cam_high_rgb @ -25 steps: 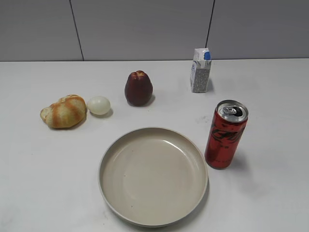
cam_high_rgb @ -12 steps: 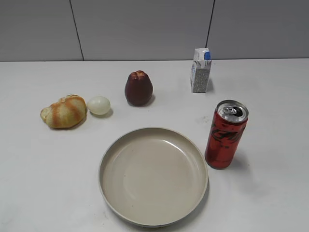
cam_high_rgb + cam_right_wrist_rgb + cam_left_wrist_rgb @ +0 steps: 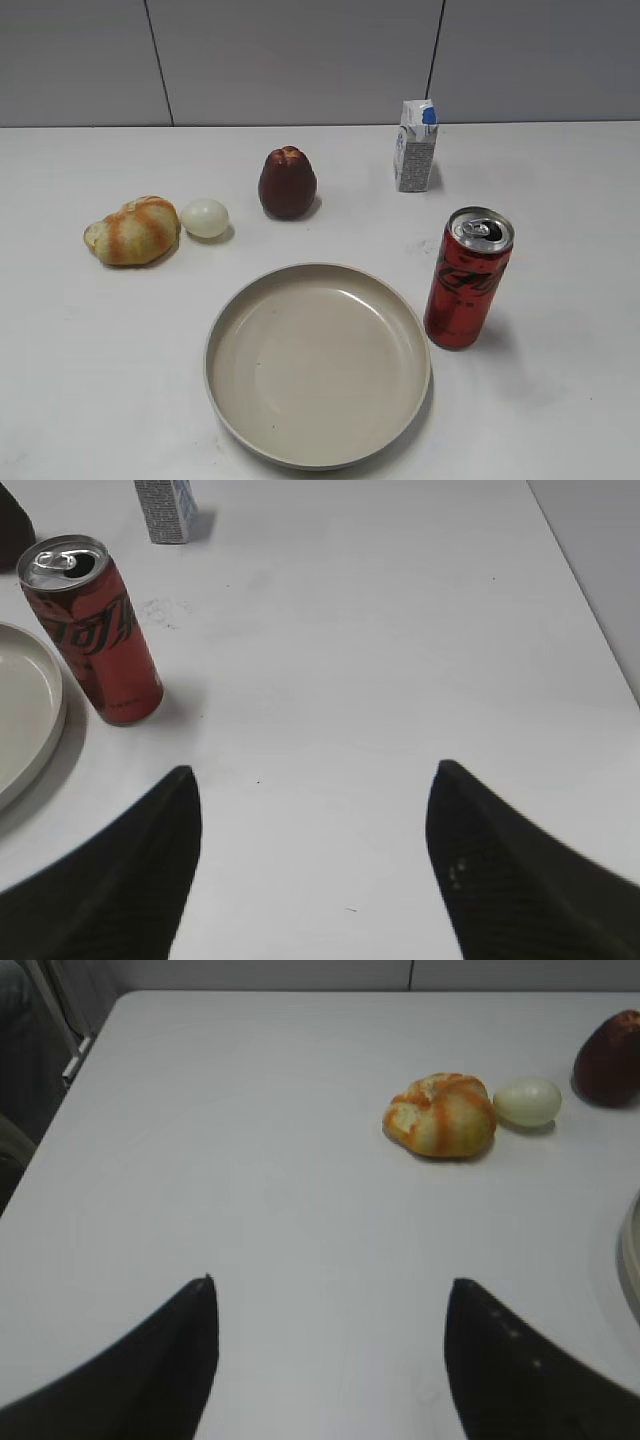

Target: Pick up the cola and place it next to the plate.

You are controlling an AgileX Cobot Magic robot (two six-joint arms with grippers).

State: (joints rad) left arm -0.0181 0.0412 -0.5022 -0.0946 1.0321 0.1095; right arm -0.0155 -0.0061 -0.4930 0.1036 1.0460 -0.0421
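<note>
The cola (image 3: pixel 92 627) stands upright on the table (image 3: pixel 380 630), just beside the right rim of the plate (image 3: pixel 25 720), ahead and to the left of the right hand (image 3: pixel 312 865). Both hands hang wide open and empty above the table; the left hand (image 3: pixel 330 1360) is far from the cola.

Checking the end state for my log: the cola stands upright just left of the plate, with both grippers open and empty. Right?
Not quite. The cola stands upright just right of the plate, as the exterior view shows. Both the left gripper and right gripper are open and empty.
</note>
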